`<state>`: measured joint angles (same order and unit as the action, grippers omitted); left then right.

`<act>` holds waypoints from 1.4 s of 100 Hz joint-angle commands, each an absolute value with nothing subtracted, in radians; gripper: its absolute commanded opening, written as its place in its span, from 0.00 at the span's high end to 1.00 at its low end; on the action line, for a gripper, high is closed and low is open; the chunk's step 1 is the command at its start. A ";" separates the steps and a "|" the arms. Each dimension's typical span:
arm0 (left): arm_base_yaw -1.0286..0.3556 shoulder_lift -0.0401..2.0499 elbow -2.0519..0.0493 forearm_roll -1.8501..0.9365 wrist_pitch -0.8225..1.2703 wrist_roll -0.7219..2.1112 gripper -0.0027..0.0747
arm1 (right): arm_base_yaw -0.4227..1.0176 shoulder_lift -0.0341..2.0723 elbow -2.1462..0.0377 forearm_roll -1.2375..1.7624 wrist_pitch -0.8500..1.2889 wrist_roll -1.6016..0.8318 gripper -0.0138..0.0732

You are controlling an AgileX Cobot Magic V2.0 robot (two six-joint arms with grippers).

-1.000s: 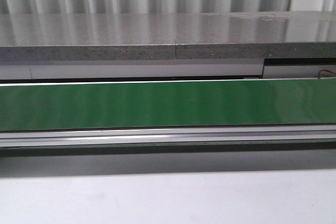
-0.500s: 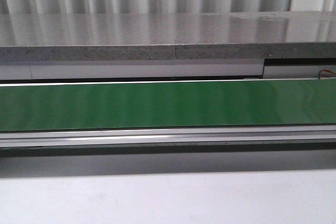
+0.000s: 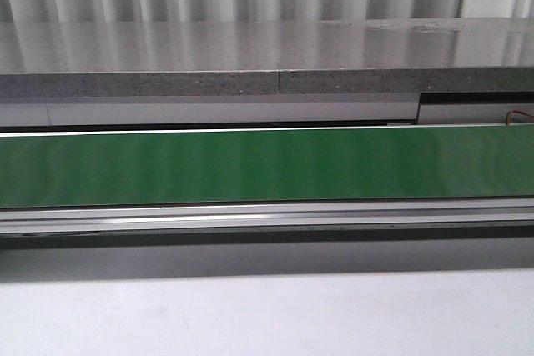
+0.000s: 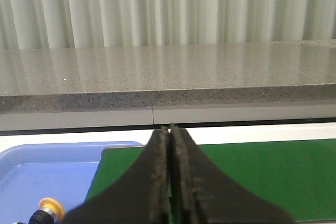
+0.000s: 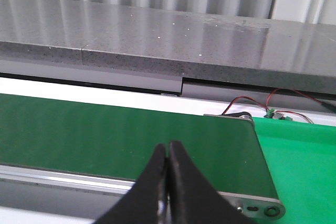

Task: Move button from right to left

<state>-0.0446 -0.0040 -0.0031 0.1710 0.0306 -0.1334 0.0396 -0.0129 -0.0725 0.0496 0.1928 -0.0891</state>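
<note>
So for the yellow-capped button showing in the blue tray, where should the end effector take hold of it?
Probably around the black collar just behind the yellow cap, coming from above. The button seems to lie on its side in the blue tray, though most of it is cut off, so this is tentative.

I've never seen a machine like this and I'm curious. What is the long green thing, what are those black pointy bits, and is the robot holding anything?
The long green thing is a conveyor belt, a moving strip that carries things along. One picture looks forward over it from the robot's front. The other two come from little cameras on the robot's two arms.

The black pointy bits are the fingers of the left gripper and the right gripper. Both pairs are pressed shut and hold nothing.

Nothing lies on the belt where we can see it. Beside the belt's left end sits a blue tray. In it, at the picture's edge, peeks a button with a yellow-orange cap. Behind the belt runs a grey stone-like shelf.
</note>
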 commanded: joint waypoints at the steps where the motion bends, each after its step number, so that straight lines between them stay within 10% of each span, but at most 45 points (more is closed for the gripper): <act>1: -0.053 -0.040 0.022 0.163 -0.055 -0.143 0.99 | 0.047 -0.026 -0.062 0.034 0.052 -0.085 0.92; 140: -0.053 -0.040 0.022 0.163 -0.055 -0.143 0.99 | 0.047 -0.026 0.011 0.034 -0.050 -0.062 0.92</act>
<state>-0.0446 -0.0040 -0.0031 0.1710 0.0306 -0.1334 0.0460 -0.0129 0.0259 0.0418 0.0333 -0.0601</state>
